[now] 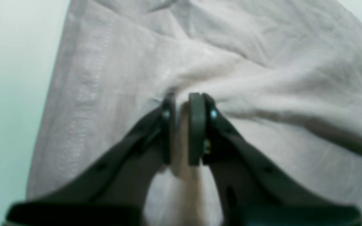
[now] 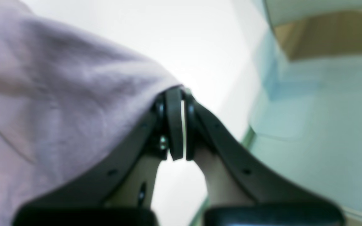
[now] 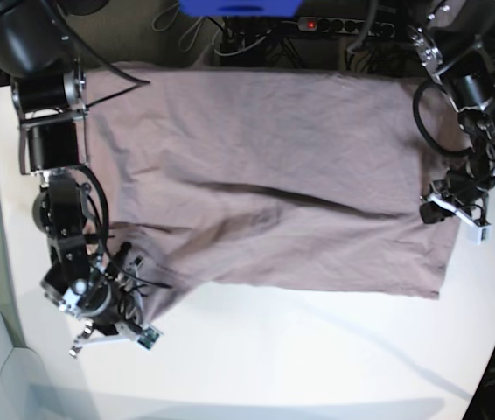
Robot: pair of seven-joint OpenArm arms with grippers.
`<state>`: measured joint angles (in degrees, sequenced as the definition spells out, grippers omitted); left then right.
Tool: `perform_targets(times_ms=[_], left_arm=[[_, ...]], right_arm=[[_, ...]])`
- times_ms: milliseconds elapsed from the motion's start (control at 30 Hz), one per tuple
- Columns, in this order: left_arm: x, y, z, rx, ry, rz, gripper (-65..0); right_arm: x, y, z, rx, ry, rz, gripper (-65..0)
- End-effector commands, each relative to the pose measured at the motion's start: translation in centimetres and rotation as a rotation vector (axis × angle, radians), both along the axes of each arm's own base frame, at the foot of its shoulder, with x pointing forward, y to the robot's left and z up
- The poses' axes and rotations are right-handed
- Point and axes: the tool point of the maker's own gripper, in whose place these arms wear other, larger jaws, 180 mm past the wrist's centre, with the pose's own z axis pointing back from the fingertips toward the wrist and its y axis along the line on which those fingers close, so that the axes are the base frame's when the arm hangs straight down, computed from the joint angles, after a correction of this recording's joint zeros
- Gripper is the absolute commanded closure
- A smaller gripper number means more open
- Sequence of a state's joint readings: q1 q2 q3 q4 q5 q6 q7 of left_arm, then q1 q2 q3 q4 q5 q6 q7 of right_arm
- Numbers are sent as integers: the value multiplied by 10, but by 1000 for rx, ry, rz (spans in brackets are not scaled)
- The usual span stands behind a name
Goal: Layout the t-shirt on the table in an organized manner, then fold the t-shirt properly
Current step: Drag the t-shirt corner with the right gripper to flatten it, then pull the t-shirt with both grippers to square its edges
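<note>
**A:** How far along is this judged to be?

**B:** Early. The soft, wrinkly dusty-mauve short-sleeved t-shirt (image 3: 265, 175) is spread wide over the far half of the smooth white table (image 3: 317, 350), reaching almost to the far edge, but a long crease is seen across its middle and the corner nearest the right arm is bunched. So the layout is mostly done, not finished, and no fold is seen yet.

**A:** And the pincers?

**B:** The left gripper (image 1: 184, 103) is closed on a pinch of cloth; a ridge of fabric is seen pulled up between its dark pads (image 1: 196, 125). In the base view it is at the shirt's side edge, by the table's right edge. The right gripper (image 2: 181, 94) is shut tight, with the shirt's edge drawn up to its tips, so a thin hem is probably caught, though that can't be confirmed through the blur. It's placed at the bunched near corner, close to the table's left edge.

**A:** What's left?

**B:** Smoothing, then all the folding.
</note>
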<state>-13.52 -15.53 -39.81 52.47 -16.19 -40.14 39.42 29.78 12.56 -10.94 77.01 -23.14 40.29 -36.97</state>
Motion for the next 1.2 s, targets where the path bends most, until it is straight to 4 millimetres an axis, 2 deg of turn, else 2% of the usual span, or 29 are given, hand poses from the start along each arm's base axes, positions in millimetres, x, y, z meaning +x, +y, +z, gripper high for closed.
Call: perform_targets(times_ms=[0, 133, 233, 333, 467, 567, 633, 667, 733, 833, 933, 1033, 1100, 1167], left_arm=[[1, 10, 5, 32, 8, -3, -77], [-4, 10, 1, 33, 21, -4, -77], [-5, 10, 1, 33, 21, -3, -77], [-5, 11, 1, 36, 23, -4, -77], [-11, 12, -3, 39, 37, -3, -77], [-15, 12, -6, 39, 44, -3, -77], [-15, 13, -6, 40, 44, -3, -77], [-15, 13, -6, 40, 44, -3, -77], [-15, 14, -5, 42, 41, -2, -77], [-7, 15, 5, 56, 16, -5, -77], [4, 21, 30, 109, -48, -12, -77], [10, 22, 53, 160, -68, -36, -77], [23, 20, 73, 155, -122, -39, -77], [35, 17, 85, 146, -158, -44, -77]], right_arm=[[16, -1, 26, 12, -66, 6, 0], [30, 2, 15, 57, -36, 21, 0], [48, -2, 17, 105, -61, -6, -19], [72, -16, 34, 165, -166, -102, -102], [95, -38, 71, 223, -396, -227, -213], [101, -60, 99, 235, -555, -337, -278], [99, -65, 106, 232, -571, -375, -306], [97, -66, 106, 229, -560, -391, -313], [84, -63, 86, 217, -496, -429, -319], [61, -42, 57, 194, -360, -387, -320], [29, -16, 26, 160, -221, -311, -321], [-5, -2, 15, 159, -184, -299, -321], [-22, 7, 12, 174, -179, -296, -321], [-42, 16, 9, 189, -168, -290, -322]])
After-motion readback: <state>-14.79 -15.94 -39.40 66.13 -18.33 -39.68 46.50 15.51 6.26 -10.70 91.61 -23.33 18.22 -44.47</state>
